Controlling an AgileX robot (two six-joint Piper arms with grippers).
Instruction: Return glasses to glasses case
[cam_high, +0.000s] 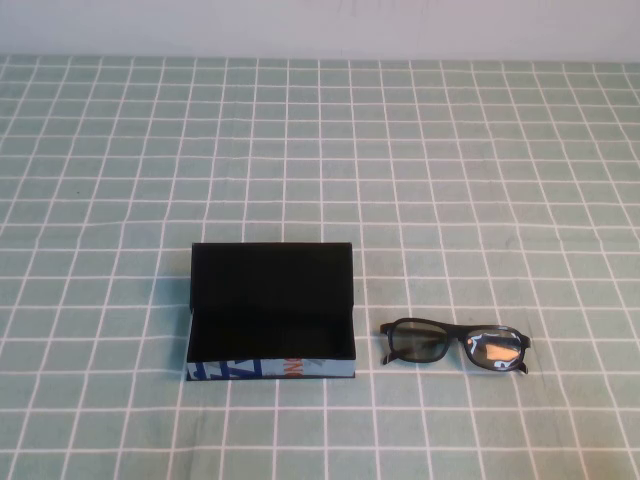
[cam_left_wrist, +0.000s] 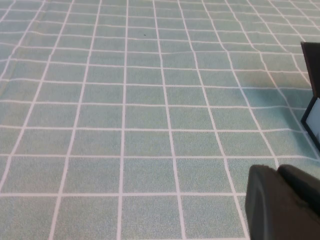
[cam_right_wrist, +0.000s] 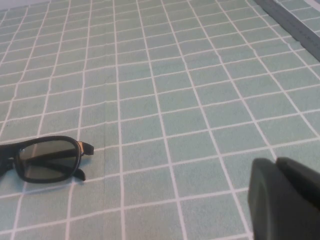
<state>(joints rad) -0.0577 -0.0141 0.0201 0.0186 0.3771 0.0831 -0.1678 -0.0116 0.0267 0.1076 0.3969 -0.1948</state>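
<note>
Two claws low over cloth | left claw | right claw

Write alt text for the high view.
An open black glasses case, lid raised, sits on a green checked tablecloth, with folded black glasses lying apart from it on the robot's right. Neither the left gripper nor the right gripper appears in this view.

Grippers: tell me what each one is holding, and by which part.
Nothing is held. The glasses lie on the table beside the open glasses case, untouched. The left gripper and right gripper show only at their wrist views' edges, over bare cloth.
</note>
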